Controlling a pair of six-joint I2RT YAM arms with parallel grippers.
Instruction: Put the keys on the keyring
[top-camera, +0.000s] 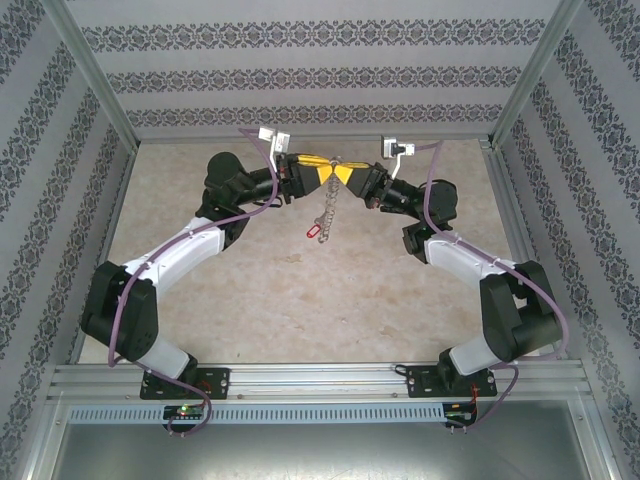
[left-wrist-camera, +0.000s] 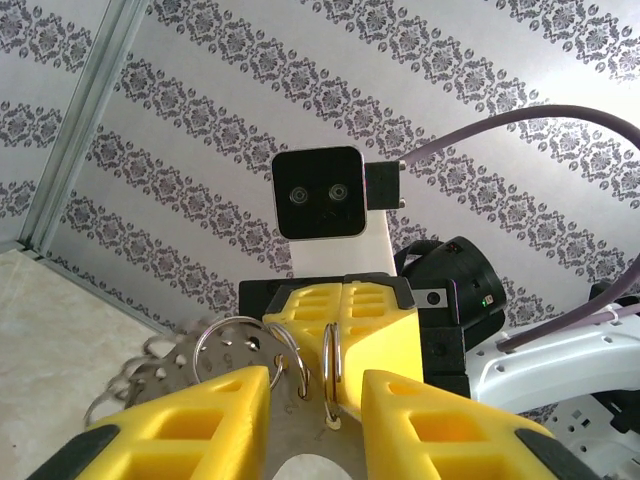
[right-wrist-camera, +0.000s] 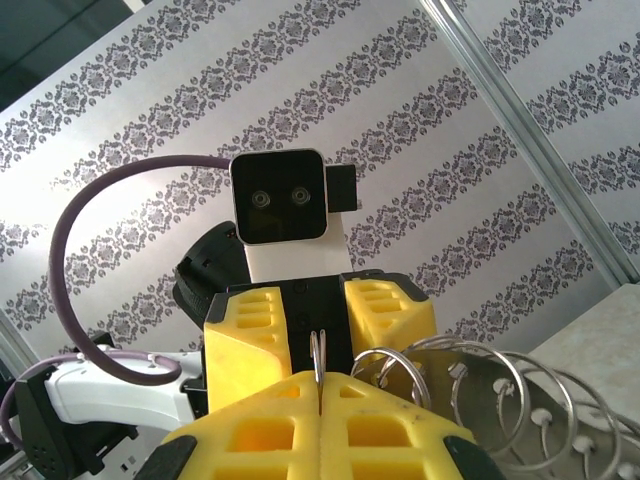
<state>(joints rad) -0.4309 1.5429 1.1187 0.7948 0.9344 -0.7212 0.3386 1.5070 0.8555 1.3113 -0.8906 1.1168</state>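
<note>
Left arm (top-camera: 190, 245) and right arm (top-camera: 462, 255) meet tip to tip over the counter (top-camera: 300, 310). Right pincer (right-wrist-camera: 320, 385) pinches the keyring (top-camera: 330, 205); left pincer (left-wrist-camera: 315, 400) is spread around it.

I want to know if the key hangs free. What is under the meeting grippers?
Under the left gripper and right gripper the keyring dangles like a chain, the red key at its lower end, over the table. Its top, between them, is covered.
</note>
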